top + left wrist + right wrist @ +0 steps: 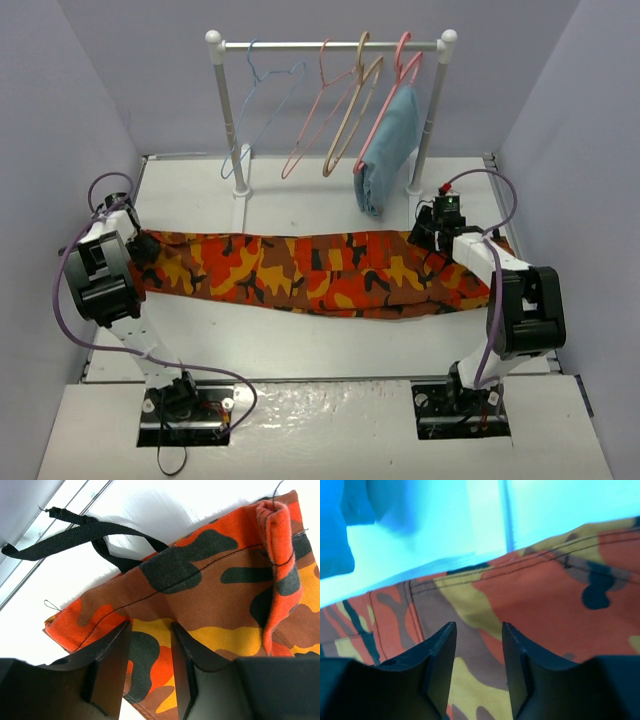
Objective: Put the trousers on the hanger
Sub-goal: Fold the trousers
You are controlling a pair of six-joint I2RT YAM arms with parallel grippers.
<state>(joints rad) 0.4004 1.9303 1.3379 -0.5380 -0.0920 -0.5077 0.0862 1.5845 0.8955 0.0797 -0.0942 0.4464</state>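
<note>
The camouflage trousers lie flat across the table from left to right. My left gripper is at their left end. In the left wrist view it is open, its fingers just over the hem of the trousers, beside a black strap. My right gripper is over their right part. In the right wrist view it is open, just above the trousers. The light-blue wire hanger hangs at the left of the rail, away from both grippers.
Two pink hangers and a tan hanger hang on the same rail. A folded light-blue garment hangs from the rightmost pink hanger, just behind my right gripper. The rack's posts stand at the back. Walls close in both sides.
</note>
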